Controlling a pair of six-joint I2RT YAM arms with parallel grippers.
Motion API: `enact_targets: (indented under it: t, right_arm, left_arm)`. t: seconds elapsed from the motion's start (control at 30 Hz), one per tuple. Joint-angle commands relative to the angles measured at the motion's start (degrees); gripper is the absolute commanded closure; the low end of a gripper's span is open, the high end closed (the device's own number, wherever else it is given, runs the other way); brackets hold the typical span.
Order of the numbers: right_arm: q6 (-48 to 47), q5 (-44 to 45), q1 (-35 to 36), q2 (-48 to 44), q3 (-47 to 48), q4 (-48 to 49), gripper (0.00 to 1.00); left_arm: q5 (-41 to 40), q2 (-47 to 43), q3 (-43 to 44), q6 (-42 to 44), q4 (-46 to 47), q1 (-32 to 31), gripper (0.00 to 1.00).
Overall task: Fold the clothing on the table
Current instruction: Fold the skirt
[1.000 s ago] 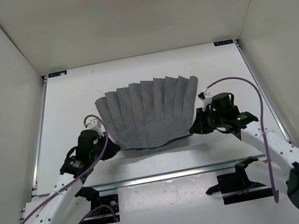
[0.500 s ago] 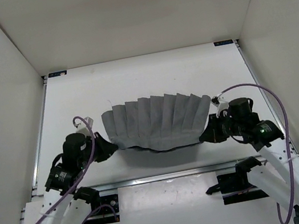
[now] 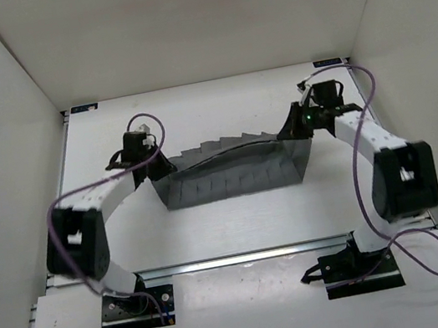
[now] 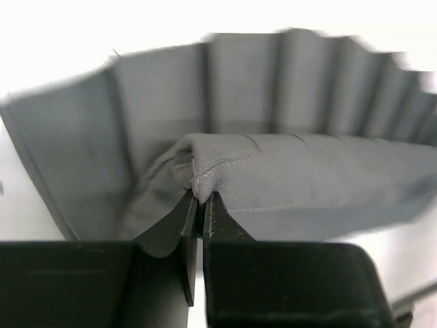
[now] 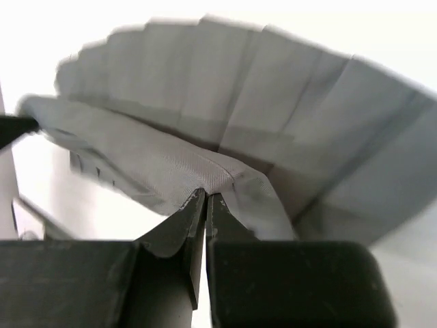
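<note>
The grey pleated clothing lies around the middle of the white surface, somewhat nearer the far edge than the near one and well apart from both side rails. Its lower layer rests flat with the pleats fanning across it, and its near border runs roughly parallel to the near edge. One long edge of the cloth is raised off that layer and stretched as a taut band between the two arms, running from left to right above the far part of the flat layer. The left pincer is pressed together on the left end of that raised edge. In the left wrist view its two black fingers meet with only a sliver between them, and a bunched corner of twill cloth is pinched at their tips. The right pincer is likewise closed on the right end of the raised edge. The right wrist view shows its fingers nipping a folded seam of the cloth, with the pleated layer spreading out behind and below. Both arms arch in from the near edge with their wrists over the far half of the surface, the left one toward the far-left corner and the right one toward the far-right corner.
</note>
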Motion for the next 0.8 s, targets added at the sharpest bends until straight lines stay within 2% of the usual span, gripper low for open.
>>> enact_targets:
  t: [0.0,0.1,0.2,0.23,0.27,0.3,0.33,0.4,0.53,0.67,0.77]
  right_arm:
    - [-0.31,-1.18,-2.86,8.49,8.16,8.28,1.0]
    - [-2.15,-2.35,-3.3,15.64,14.74,9.0,1.0]
    - [-3.13,-1.22,-3.4,20.65,19.59,8.64,0.91]
    - [-3.82,-0.25,-3.31,20.92,20.3,9.26,0.78]
    - [-3.65,0.81,-3.57,20.92,19.87,10.83,0.56]
    - [-3.48,2.3,-3.57,20.23,19.34,11.89,0.46]
    - [-3.74,2.31,-4.0,19.26,18.12,14.07,0.41]
    - [-3.13,3.88,-3.92,17.24,16.45,15.76,0.4]
    - [-4.18,10.39,-3.57,12.76,13.73,9.8,0.38]
    - [-1.38,11.89,-3.92,5.38,-0.31,12.15,0.39]
    - [0.65,12.95,-4.27,0.19,-7.53,12.08,0.4]
  left_arm:
    - [1.05,9.34,7.38,0.29,6.78,1.84,1.0]
    - [1.75,16.21,13.1,-0.23,7.66,2.1,1.0]
    - [2.8,19.83,15.76,-0.93,9.24,3.5,0.67]
    - [3.33,20.01,16.11,-1.46,10.99,3.86,0.55]
    - [3.42,19.67,16.37,-2.16,12.57,5.17,0.39]
    - [3.85,19.57,16.55,-2.08,13.19,5.7,0.27]
    - [5.08,19.4,16.72,-2.86,14.16,5.79,0.23]
    - [6.67,19.05,18.04,-2.96,13.65,7.2,0.23]
    - [6.5,16.24,16.12,-0.85,10.83,7.03,0.25]
    - [1.67,9.13,8.31,2.14,8.28,5.97,0.24]
    - [1.49,3.15,0.85,2.23,8.45,4.92,0.24]
